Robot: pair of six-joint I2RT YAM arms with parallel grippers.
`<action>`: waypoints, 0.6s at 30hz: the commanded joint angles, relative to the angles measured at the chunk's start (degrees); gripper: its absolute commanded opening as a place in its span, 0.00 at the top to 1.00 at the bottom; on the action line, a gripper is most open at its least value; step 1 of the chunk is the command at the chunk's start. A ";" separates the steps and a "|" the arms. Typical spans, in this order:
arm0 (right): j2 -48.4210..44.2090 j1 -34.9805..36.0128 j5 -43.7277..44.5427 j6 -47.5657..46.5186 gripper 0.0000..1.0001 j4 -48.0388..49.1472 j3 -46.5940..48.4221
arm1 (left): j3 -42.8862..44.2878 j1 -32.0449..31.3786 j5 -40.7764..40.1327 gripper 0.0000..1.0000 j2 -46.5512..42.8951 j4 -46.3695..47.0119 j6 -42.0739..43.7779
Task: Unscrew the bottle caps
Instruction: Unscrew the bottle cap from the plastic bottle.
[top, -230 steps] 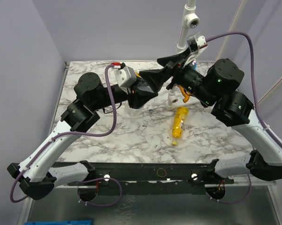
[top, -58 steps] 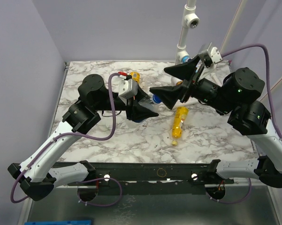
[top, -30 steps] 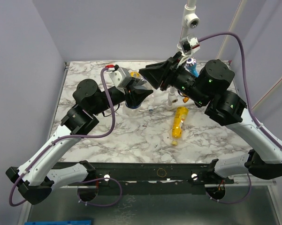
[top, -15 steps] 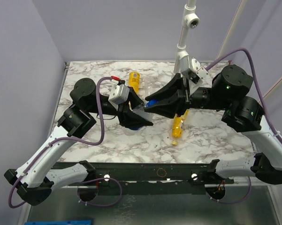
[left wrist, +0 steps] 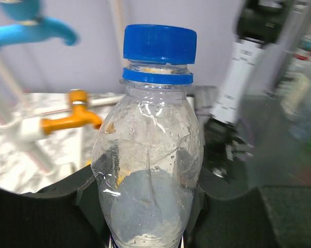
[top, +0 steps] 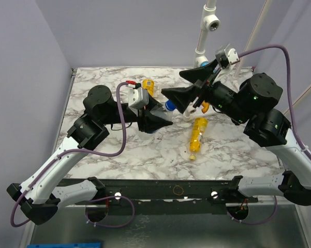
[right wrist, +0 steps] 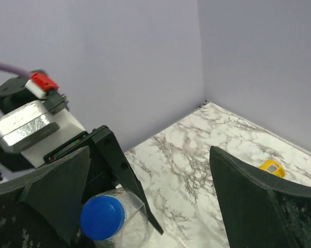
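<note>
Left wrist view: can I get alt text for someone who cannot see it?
A clear bottle with a blue cap on its neck stands upright, gripped low down by the left hand between black fingers. Behind it, blurred, are an orange tap-shaped fitting and a marbled tabletop.

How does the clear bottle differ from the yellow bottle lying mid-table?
The clear bottle looks empty; the yellow bottle is wrapped in a yellow label. The clear bottle is gripped in the left jaws; the yellow bottle lies on its side on the table. Both are small plastic bottles.
</note>
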 commanded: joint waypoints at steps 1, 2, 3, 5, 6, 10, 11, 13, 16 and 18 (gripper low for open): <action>2.67 -0.29 11.79 7.33 0.00 2.99 1.71 | -0.92 -0.15 -22.90 1.00 -0.17 6.31 2.78; 3.36 -0.30 12.40 7.72 0.00 3.21 2.04 | -1.04 -0.15 -26.02 1.00 -0.11 6.88 2.79; 3.94 -0.30 12.86 7.75 0.01 3.51 2.26 | -1.00 -0.16 -28.28 1.00 -0.07 7.38 2.92; 5.07 -0.30 12.37 7.88 0.03 4.60 2.53 | -0.98 -0.14 -32.56 1.00 0.11 8.07 3.03; 5.62 -0.30 11.95 7.99 0.04 5.36 2.74 | -0.92 -0.12 -34.31 1.00 0.22 8.26 3.13; 8.12 -0.30 12.45 8.35 0.12 6.32 4.40 | -1.16 -0.12 -36.55 1.00 0.02 8.30 3.26; 8.44 -0.27 12.75 8.25 0.16 6.67 4.61 | -1.29 -0.10 -36.43 1.00 -0.14 8.31 3.16; 9.01 -0.30 13.10 8.14 0.25 7.75 4.77 | -1.35 -0.18 -36.31 1.00 -0.32 8.26 2.99; 9.49 -0.29 12.94 8.10 0.40 8.75 4.88 | -1.62 -0.16 -36.29 1.00 -0.59 8.33 3.08; 9.91 -0.30 12.69 8.20 0.51 9.04 5.07 | -1.80 -0.12 -36.29 1.00 -0.77 8.25 3.05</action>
